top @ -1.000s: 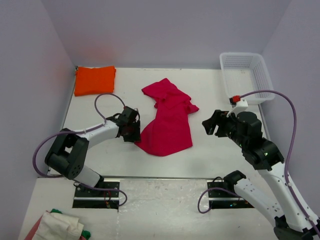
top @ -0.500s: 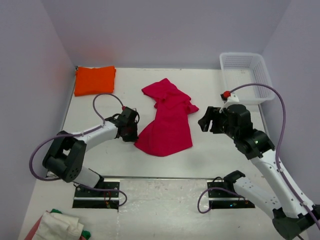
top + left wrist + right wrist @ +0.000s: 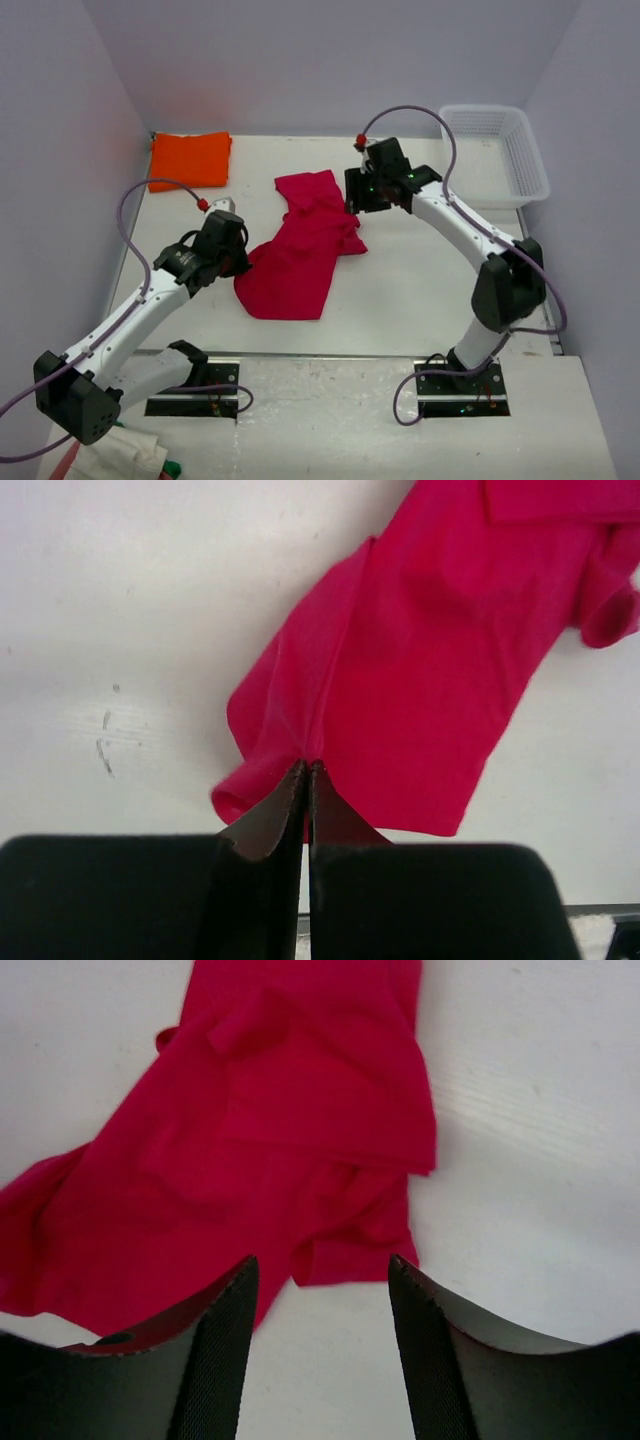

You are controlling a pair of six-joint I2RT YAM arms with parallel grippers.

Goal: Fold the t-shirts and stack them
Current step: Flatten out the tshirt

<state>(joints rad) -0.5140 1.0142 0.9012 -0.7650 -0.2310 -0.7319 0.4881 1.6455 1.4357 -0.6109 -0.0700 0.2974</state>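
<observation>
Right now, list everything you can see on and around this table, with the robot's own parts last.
red t-shirt: one, crimson, crumpled at the table's middle
orange t-shirt: one, bright orange, folded at the far left corner
basket: one, white, far right corner
table: one, white, under the shirts and basket
cloth bundle: one, cream with red and green bits, off the table, near left
left end effector: one, black, shut on the red t-shirt's near left edge
right end effector: one, black, open above the red t-shirt's far right part
</observation>
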